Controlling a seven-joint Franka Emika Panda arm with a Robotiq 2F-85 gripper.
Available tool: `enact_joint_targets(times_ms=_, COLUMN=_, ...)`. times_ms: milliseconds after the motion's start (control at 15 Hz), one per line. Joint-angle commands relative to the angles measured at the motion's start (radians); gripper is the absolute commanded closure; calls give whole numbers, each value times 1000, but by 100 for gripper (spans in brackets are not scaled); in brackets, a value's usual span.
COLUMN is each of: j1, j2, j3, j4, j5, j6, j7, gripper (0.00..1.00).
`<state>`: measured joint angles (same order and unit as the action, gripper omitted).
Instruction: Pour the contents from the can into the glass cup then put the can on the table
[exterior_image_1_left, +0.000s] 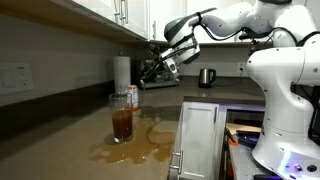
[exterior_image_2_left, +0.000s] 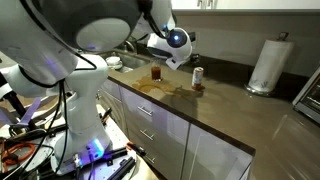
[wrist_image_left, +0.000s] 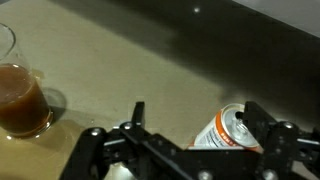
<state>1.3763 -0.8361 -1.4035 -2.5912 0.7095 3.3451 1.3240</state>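
We're seeing the tool (wrist_image_left: 195, 106) hanging open, gripping nothing. The can (wrist_image_left: 228, 131) is standing on the desk (wrist_image_left: 110, 60) at its 4 o'clock.

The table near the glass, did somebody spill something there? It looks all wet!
Yes. A brown puddle spreads across the table from the foot of the glass cup toward the front edge. The cup holds the same brown drink, so some seems to have missed it. The can stands upright nearby.
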Motion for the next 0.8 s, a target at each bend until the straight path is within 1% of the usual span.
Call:
enact_joint_targets(times_ms=0, j1=-172, j2=200, j3=170, j4=-63, j5=106, j6=-107, j7=77, gripper=0)
enact_joint_targets(times_ms=200, j1=-332, j2=317, j3=320, j4=-93, j5=168, j6=-211, j7=103, gripper=0)
enact_joint_targets(times_ms=333, j1=-462, j2=390, j3=436, j4=-109, j5=203, j6=-280, j7=114, gripper=0)
enact_joint_targets(times_ms=400, j1=-347, j2=261, j3=326, j4=-101, j5=157, j6=-218, j7=67, gripper=0)
enact_joint_targets(times_ms=467, j1=-401, j2=299, j3=373, j4=-110, j5=168, j6=-244, j7=76, gripper=0)
enact_joint_targets(times_ms=533, j1=-431, j2=328, j3=399, j4=-116, j5=170, j6=-255, j7=85, gripper=0)
enact_joint_targets(times_ms=733, j1=-441, j2=369, j3=413, j4=-117, j5=171, j6=-257, j7=101, gripper=0)
